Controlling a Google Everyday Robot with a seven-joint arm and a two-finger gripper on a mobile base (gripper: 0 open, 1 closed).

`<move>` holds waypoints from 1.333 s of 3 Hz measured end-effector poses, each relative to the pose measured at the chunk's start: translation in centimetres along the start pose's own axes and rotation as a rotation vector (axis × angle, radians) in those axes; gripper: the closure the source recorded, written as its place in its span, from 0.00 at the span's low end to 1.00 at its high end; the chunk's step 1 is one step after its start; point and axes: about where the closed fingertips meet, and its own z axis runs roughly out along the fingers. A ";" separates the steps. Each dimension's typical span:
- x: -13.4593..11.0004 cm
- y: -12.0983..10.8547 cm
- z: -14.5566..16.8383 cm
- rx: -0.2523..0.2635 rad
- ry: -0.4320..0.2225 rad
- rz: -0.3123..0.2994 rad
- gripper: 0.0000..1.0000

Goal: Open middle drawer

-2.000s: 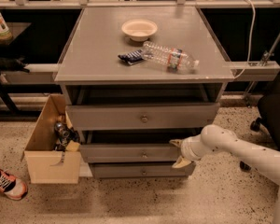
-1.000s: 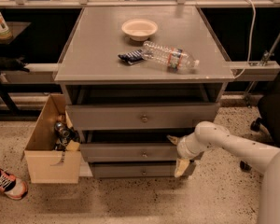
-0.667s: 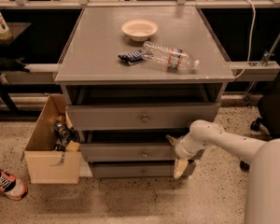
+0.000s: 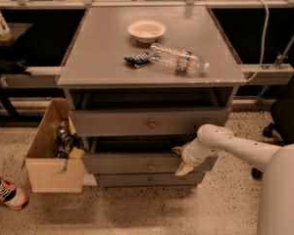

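My hand is low at the front of the grey cabinet, against the right part of the middle drawer. Its two tan fingers stand apart, one near the top edge of that drawer's front and the other at its lower edge. I cannot tell whether they press on the wood. My white arm comes in from the right.

The cabinet has three drawers, stacked, each with one small round knob at its centre. The middle drawer sits between the tall top drawer and the short bottom drawer. Its knob lies to the left of my hand, untouched. A dark gap shows above the fronts of the top and middle drawers.

On the counter there are three things: one pale bowl upright toward the back, one clear plastic bottle lying on its side, and one dark packet just beside the bottle's left end.

One open cardboard box stands on the floor left of the cabinet. One shoe shows at the lower left edge.
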 end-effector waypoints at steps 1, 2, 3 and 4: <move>-0.2 -0.1 -0.5 0.000 0.000 0.000 0.65; -2.5 1.0 -0.4 -0.044 -0.022 -0.018 0.93; -2.5 1.0 -0.4 -0.044 -0.023 -0.018 0.77; -2.5 1.0 -0.4 -0.044 -0.023 -0.018 0.55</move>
